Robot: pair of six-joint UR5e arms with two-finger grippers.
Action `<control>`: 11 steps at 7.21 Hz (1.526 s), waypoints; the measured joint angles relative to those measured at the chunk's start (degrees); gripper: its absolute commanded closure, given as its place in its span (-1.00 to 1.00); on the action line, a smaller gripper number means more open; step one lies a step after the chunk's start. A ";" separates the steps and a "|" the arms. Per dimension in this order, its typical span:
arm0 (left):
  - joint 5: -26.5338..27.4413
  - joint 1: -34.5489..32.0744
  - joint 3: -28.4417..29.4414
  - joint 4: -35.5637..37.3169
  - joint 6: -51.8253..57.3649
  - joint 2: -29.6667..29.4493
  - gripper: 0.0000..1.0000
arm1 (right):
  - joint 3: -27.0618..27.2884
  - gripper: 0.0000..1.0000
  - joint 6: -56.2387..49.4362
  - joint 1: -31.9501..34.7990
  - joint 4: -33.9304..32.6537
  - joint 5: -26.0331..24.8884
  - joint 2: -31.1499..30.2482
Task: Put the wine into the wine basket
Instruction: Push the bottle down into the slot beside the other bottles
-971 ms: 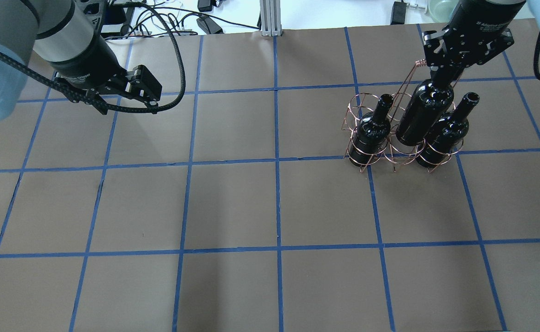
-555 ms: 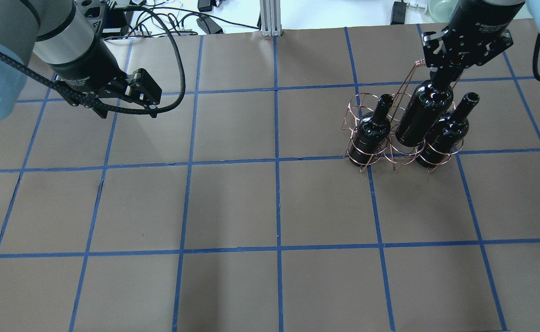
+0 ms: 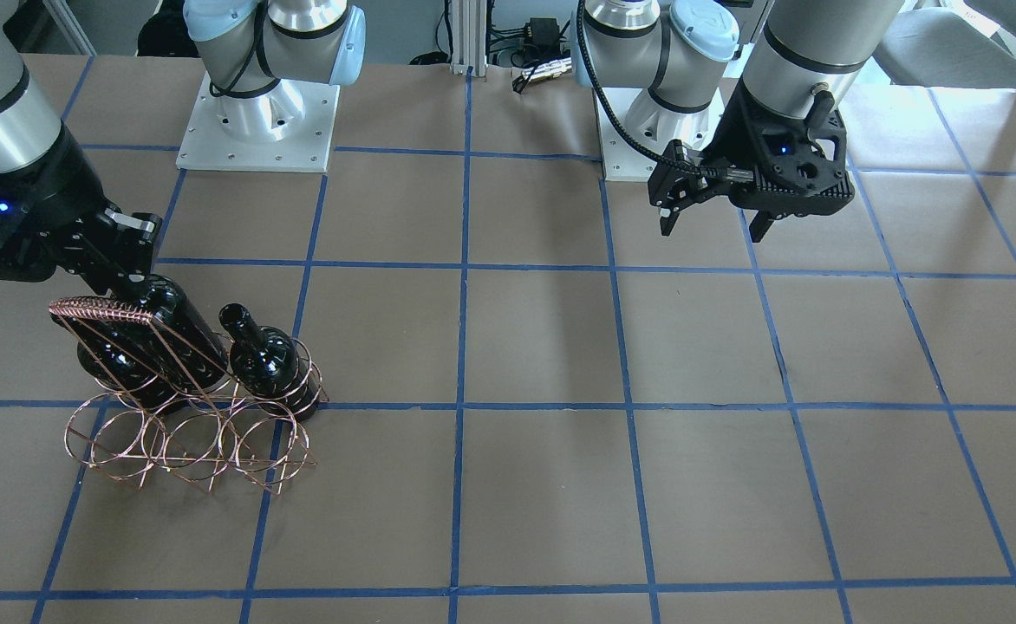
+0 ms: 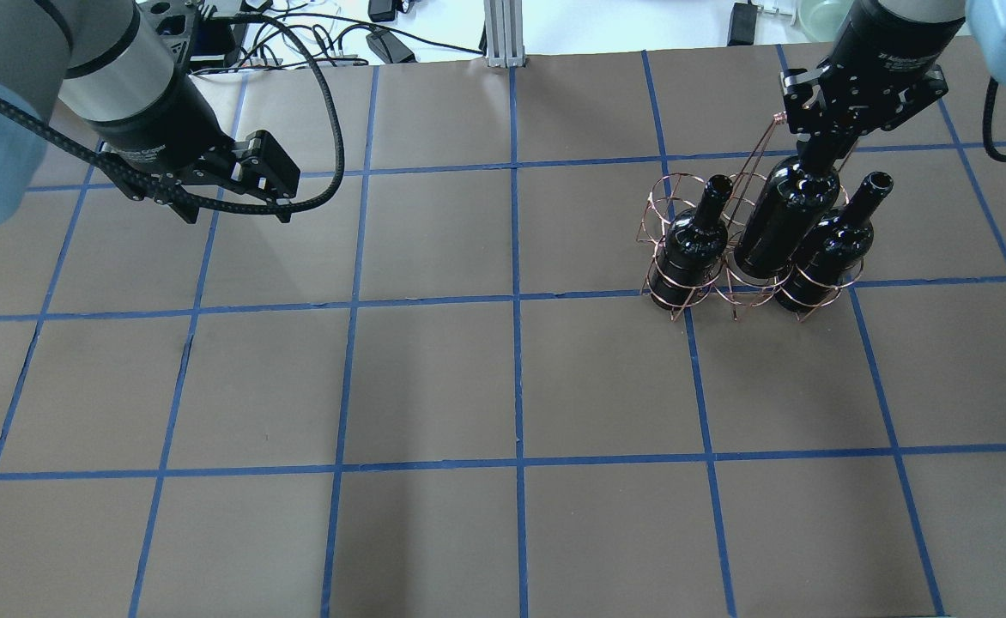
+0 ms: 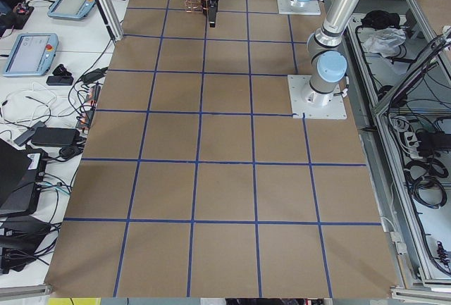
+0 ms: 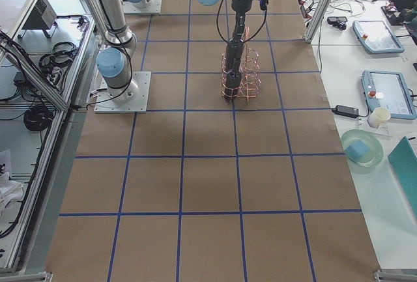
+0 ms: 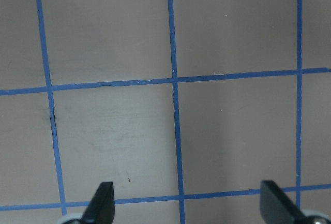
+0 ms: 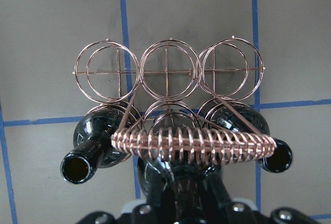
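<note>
The copper wire wine basket stands at the right of the table, and shows in the front view too. My right gripper is shut on the neck of a black wine bottle. The bottle stands tilted in the middle hoop of the robot-side row. Two more black bottles sit in the hoops on either side of it. The right wrist view shows the wrapped handle bar over the held bottle. My left gripper is open and empty above the left of the table.
The basket's three hoops on the side away from the robot hold nothing. Cables and boxes lie past the table's far edge. Brown paper with a blue tape grid covers the table.
My right gripper has barely moved, with the held bottle still in the middle hoop. My left gripper has barely moved either.
</note>
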 measured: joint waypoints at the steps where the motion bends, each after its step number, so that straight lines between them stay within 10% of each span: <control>1: 0.02 0.04 0.00 0.01 0.00 -0.03 -1.00 | 0.03 1.00 0.06 0.03 -0.03 0.00 0.32; 11: -0.43 0.08 -0.31 0.39 -0.07 -0.42 -1.00 | 5.20 1.00 1.23 0.09 -5.65 0.09 0.98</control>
